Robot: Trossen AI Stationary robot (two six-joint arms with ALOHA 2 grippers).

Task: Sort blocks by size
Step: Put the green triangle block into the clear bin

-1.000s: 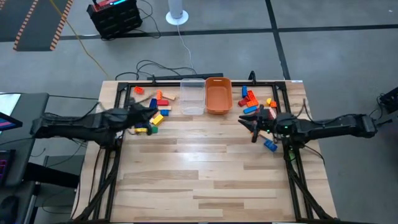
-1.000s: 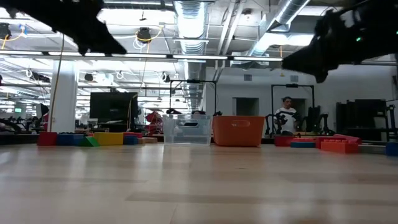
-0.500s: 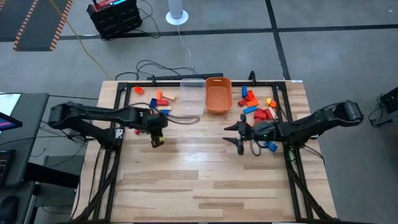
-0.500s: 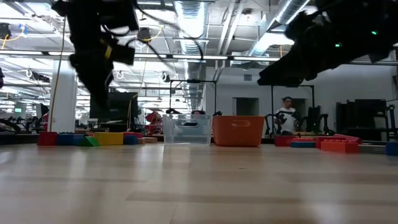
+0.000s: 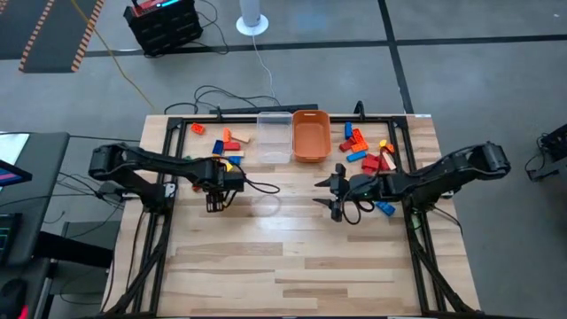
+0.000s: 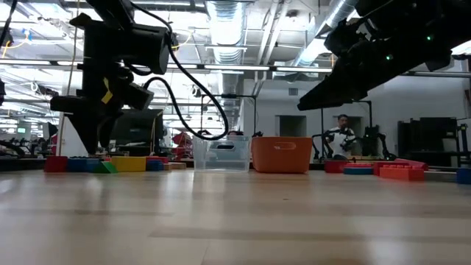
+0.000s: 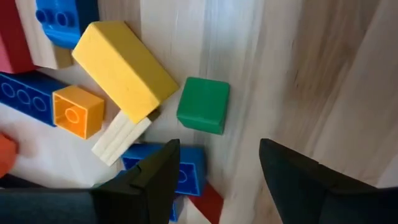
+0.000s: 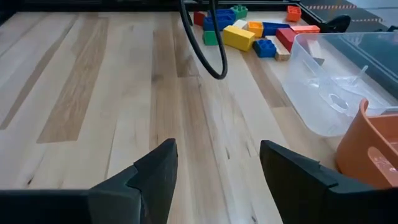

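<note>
The blocks lie in two loose heaps on the table: one at the far left (image 5: 221, 146), one at the far right (image 5: 363, 151). My left gripper (image 5: 215, 203) hangs open just on the near side of the left heap, pointing down. Its wrist view shows a green cube (image 7: 203, 104), a yellow bar (image 7: 124, 68), an orange cube (image 7: 76, 111) and blue blocks past its fingers (image 7: 217, 168). My right gripper (image 5: 333, 190) is open over bare wood right of the table's middle, pointing toward the left edge (image 8: 217, 168). Nothing is between either pair of fingers.
A clear tub (image 5: 275, 137) and an orange tub (image 5: 311, 136) stand side by side at the far middle. A single blue block (image 5: 384, 208) lies under the right arm. A dark cable (image 5: 259, 186) loops from the left arm. Bare wood fills the near half.
Both grippers have opened. My left gripper has left the left heap, moving toward the near edge and tipping to point down. My right gripper has swung away from the right heap toward the table's middle. No block has visibly moved.
</note>
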